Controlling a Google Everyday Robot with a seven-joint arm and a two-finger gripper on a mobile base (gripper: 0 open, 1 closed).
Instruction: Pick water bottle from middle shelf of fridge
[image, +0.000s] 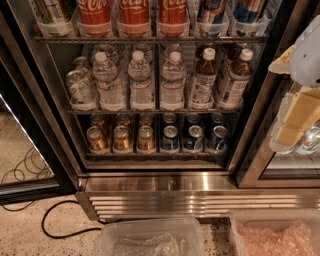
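Note:
The fridge (200, 197) stands open in front of me, with a ribbed steel base panel. Three clear water bottles with white caps stand side by side on the middle shelf (150, 111): left (107, 82), middle (141, 80) and right (172, 80). More bottles stand behind them. My gripper (290, 132), cream and white, hangs at the right edge of the view. It is in front of the fridge's right frame, well right of the water bottles and about level with the middle shelf, touching nothing.
Two brown-liquid bottles (204, 80) stand right of the water bottles and drink cans (80, 90) left of them. Red cola cans (133, 17) are on the rack above; gold (121, 138) and blue cans (194, 137) below. Two clear plastic bins (150, 237) and a black cable (60, 222) lie on the floor.

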